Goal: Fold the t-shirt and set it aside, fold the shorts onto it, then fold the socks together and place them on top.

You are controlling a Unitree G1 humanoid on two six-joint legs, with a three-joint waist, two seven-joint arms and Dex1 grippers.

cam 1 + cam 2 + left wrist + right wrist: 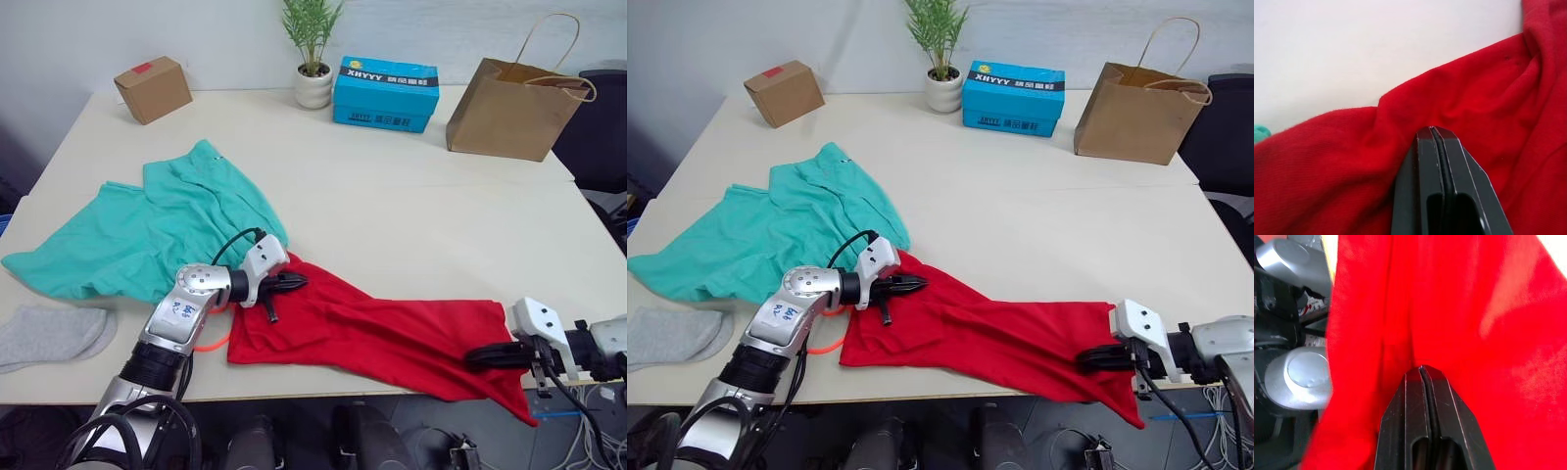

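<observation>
Left eye view, t-shirt point(392, 338) stretched left-right

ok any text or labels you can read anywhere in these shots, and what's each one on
"XHYYY" in white letters, on the front of the blue box at the back of the table.
White characters next to it on the same box: too small to read.
Blue handwriting on the white sticker on the left arm: too blurred to read.
Red patch on top of the small cardboard box: no legible text.

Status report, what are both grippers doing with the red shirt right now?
Left gripper shut on the red cloth t-shirt; right gripper shut on its other end. Shirt stretched along table's near edge. Teal shorts beside it.
</observation>
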